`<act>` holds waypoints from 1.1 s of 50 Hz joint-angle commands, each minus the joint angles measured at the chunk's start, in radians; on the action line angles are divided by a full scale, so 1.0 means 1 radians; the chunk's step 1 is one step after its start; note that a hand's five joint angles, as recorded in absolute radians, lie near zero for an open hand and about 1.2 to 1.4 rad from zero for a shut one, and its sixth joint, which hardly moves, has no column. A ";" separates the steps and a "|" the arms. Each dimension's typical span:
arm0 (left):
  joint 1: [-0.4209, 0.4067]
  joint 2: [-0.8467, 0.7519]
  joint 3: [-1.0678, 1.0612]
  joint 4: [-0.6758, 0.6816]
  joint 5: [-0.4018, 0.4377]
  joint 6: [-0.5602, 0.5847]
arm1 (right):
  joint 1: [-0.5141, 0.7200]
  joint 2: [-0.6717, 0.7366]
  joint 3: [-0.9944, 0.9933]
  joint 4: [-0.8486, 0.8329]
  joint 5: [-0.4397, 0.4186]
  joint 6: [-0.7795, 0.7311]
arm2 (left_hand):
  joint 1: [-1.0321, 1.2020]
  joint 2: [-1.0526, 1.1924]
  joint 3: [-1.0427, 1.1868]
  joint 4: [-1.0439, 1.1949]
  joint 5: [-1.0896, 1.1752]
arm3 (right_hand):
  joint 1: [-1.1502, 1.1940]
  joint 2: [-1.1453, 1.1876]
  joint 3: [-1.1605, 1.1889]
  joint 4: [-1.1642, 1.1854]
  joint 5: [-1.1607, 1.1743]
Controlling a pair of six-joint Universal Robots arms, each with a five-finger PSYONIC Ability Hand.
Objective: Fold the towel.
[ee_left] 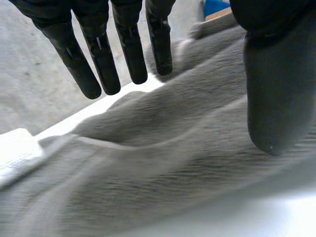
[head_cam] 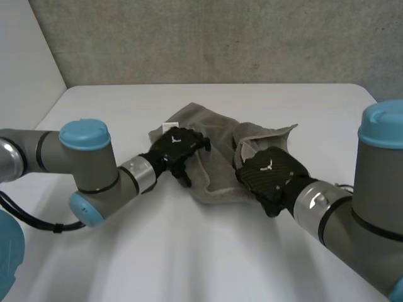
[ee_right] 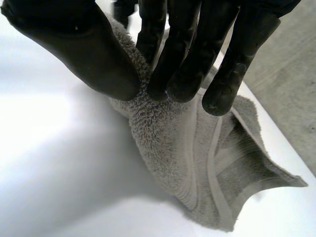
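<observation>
Loosely bunched towel (head_cam: 214, 179) under left robot hand (head_cam: 178, 146); right robot hand (head_cam: 269, 173) pinches it.

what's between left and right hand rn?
In the head view, the crumpled grey towel fills the gap between the left hand and the right hand.

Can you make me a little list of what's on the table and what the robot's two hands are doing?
table: white
towel: grey, crumpled in the middle of the table, not folded yet
tag: small, white, at the towel's edge by the left hand
left hand: open, fingers straight, over the towel
right hand: pinching a bunch of towel between thumb and fingers
</observation>
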 commanded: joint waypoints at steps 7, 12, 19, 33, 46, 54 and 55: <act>0.008 -0.098 0.286 -0.132 -0.123 0.029 | -0.086 -0.153 0.214 0.002 -0.083 -0.185 | -0.029 -0.026 -0.025 -0.033 -0.012 | 0.073 0.061 0.053 0.055 0.063; 0.008 -0.200 0.446 -0.262 -0.125 0.049 | -0.122 -0.165 0.276 0.000 -0.113 -0.213 | -0.029 -0.026 -0.025 -0.033 -0.012 | 0.073 0.061 0.053 0.055 0.063; 0.005 -0.286 0.561 -0.353 -0.140 0.113 | -0.158 -0.171 0.313 -0.006 -0.152 -0.213 | -0.026 -0.023 -0.023 -0.030 -0.009 | 0.073 0.061 0.053 0.055 0.063; -0.007 -0.389 0.716 -0.463 -0.154 0.142 | -0.175 -0.182 0.361 -0.061 -0.169 -0.198 | 0.073 0.077 0.077 0.070 0.091 | 0.073 0.061 0.053 0.055 0.063; -0.045 -0.259 0.638 -0.563 -0.236 0.199 | -0.196 -0.180 0.370 -0.109 -0.169 -0.198 | 0.833 0.837 0.837 0.830 0.851 | 0.073 0.061 0.053 0.055 0.063; 0.042 0.026 0.249 -0.467 -0.295 0.192 | -0.182 -0.180 0.356 -0.121 -0.169 -0.196 | 0.833 0.837 0.837 0.830 0.851 | 0.073 0.061 0.053 0.055 0.063; 0.060 0.089 0.152 -0.427 -0.295 0.190 | -0.179 -0.180 0.355 -0.123 -0.170 -0.196 | 0.833 0.837 0.837 0.830 0.851 | 0.073 0.061 0.053 0.055 0.063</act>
